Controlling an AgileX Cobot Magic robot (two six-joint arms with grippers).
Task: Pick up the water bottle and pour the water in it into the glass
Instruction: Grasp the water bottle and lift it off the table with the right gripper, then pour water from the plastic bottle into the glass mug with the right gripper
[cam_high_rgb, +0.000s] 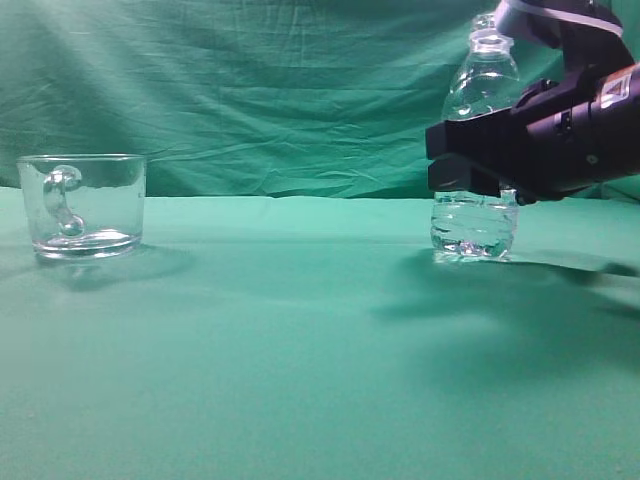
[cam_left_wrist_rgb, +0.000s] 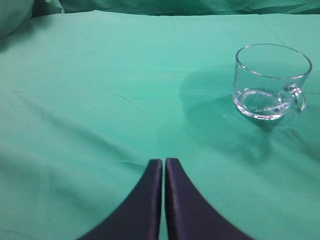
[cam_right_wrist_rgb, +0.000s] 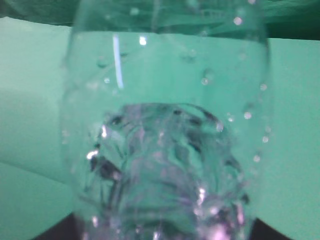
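In the exterior view a wide stretch of bare green cloth (cam_high_rgb: 300, 330) lies open between the glass (cam_high_rgb: 85, 205) at nine o'clock and the bottle (cam_high_rgb: 478, 150) at three o'clock; the two stand well apart. The right gripper (cam_high_rgb: 470, 160) crosses the bottle's middle, blocking that side. In the left wrist view the left gripper (cam_left_wrist_rgb: 163, 167) sits at six o'clock with open cloth ahead; the glass at two o'clock is the only obstacle.
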